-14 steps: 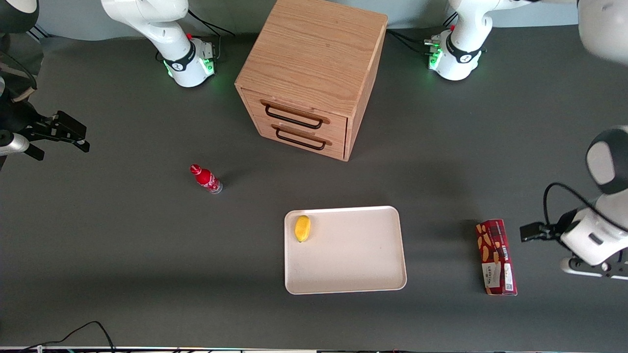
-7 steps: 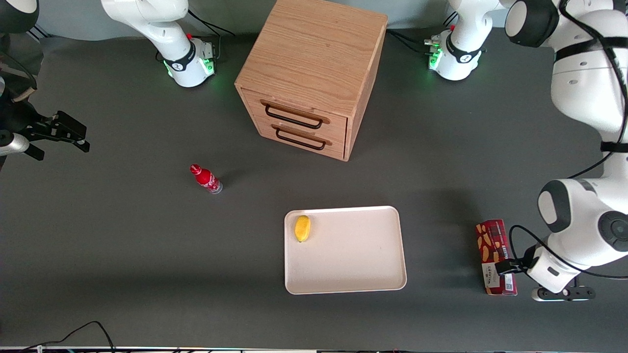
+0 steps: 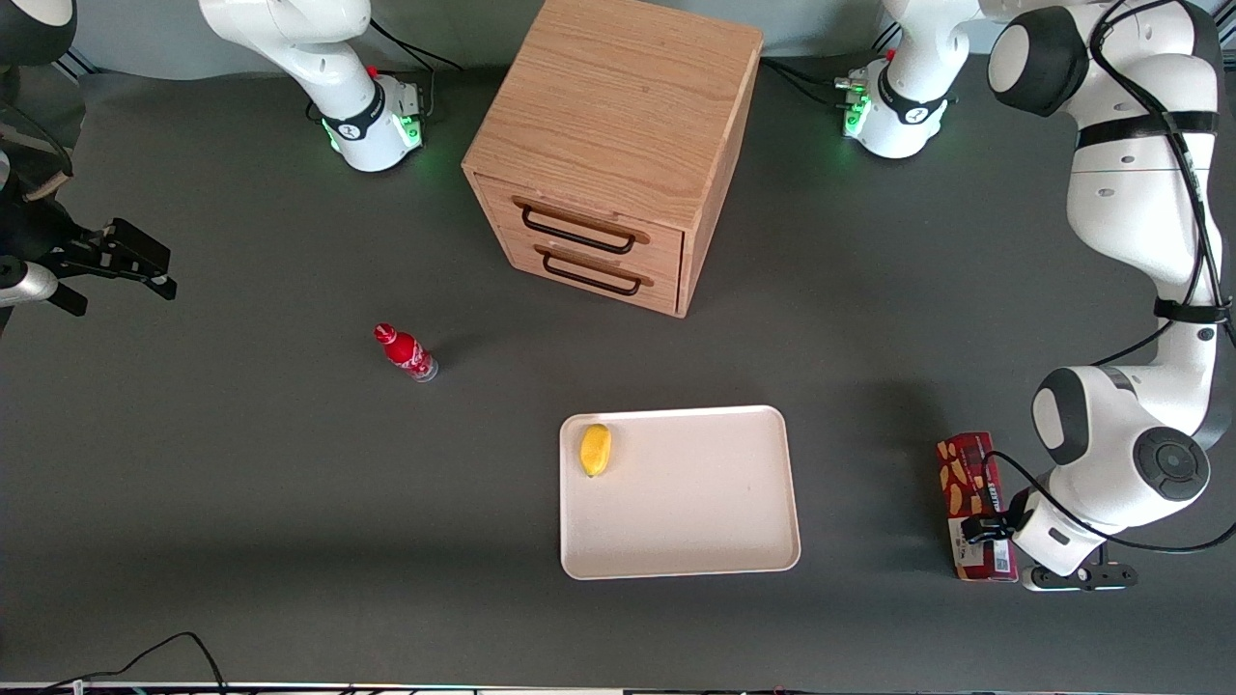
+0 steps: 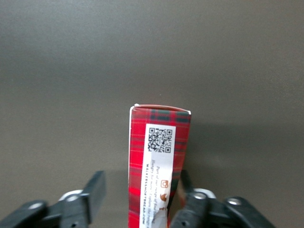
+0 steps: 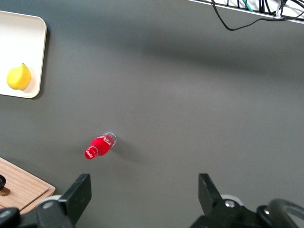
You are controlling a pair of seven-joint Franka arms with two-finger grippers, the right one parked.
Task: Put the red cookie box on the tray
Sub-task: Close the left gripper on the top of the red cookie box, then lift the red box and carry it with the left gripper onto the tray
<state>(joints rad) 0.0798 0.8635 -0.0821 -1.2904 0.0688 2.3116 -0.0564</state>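
White, rounded arm [image 3: 1139, 193] links with dark grey joint caps and black bands. Black cables looped along the casing. Green lights at the base [image 3: 893, 111]. Gripper [image 4: 137, 204]: black fingers [image 4: 92, 192], silver screws.

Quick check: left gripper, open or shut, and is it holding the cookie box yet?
Left gripper: open, its fingers straddling the red cookie box on the table, nothing held yet.

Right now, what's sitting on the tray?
Only a yellow lemon lies on the tray, near one corner. The red cookie box lies on the table, with the open gripper straddling it.
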